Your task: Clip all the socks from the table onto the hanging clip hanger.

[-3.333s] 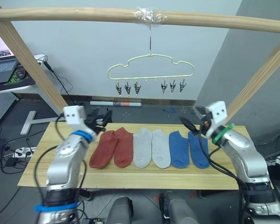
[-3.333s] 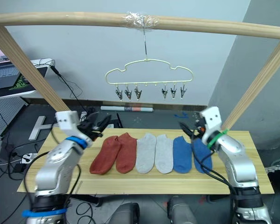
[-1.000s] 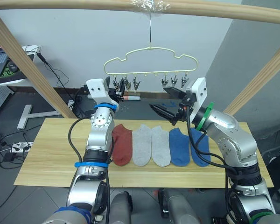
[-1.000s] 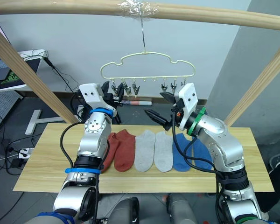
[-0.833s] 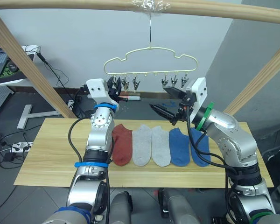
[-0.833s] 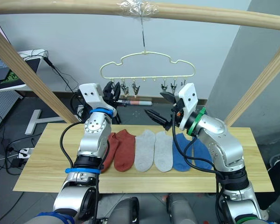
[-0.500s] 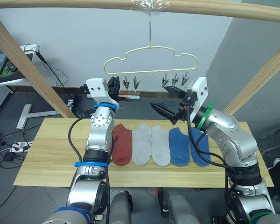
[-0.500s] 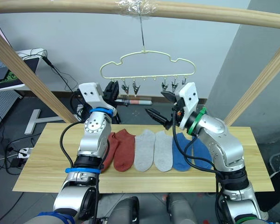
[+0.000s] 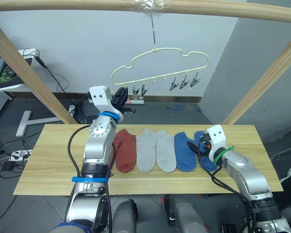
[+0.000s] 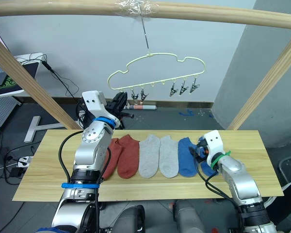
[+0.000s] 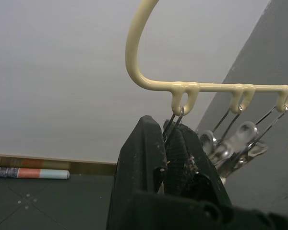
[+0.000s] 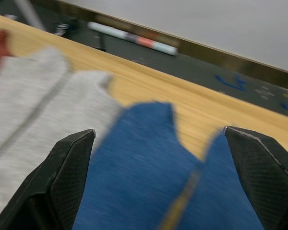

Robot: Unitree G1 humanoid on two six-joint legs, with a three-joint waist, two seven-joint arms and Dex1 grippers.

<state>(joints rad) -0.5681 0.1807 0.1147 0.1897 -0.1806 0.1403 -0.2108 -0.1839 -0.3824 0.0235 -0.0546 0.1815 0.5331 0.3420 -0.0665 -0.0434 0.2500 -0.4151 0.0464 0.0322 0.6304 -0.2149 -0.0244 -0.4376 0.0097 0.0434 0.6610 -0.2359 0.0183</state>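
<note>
Overhead, the left arm reaches up and forward from the worktop's (image 9: 48,160) near edge, its hand (image 9: 120,95) raised to the low left end of the clip hanger (image 9: 157,63). In the left wrist view its two black fingers (image 11: 143,158) are closed on the leftmost clip (image 11: 169,128), whose wire loop hangs from the hanger's first eyelet. The hanger tilts, left end lower than right, hooked on a wooden pole (image 9: 87,5) that crosses above. Two clips hang just beside the left hand and three more (image 9: 184,82) hang toward the hanger's right end.

The right arm is bent low over the worktop's right part, its hand (image 9: 196,144) down at the blue socks (image 9: 184,153). The right wrist view shows its fingers (image 12: 69,177) spread wide apart, one on each side of the blue pair, holding nothing.

The socks lie in a row across the middle of the worktop, toes toward the near edge: rust-red socks (image 10: 127,155) partly hidden behind the left forearm, then two light grey socks (image 9: 155,150), then the blue ones. Slanted wooden poles (image 9: 29,68) rise at both ends of the worktop. A marker-like tube (image 12: 132,37) lies on the floor beyond the far edge.
</note>
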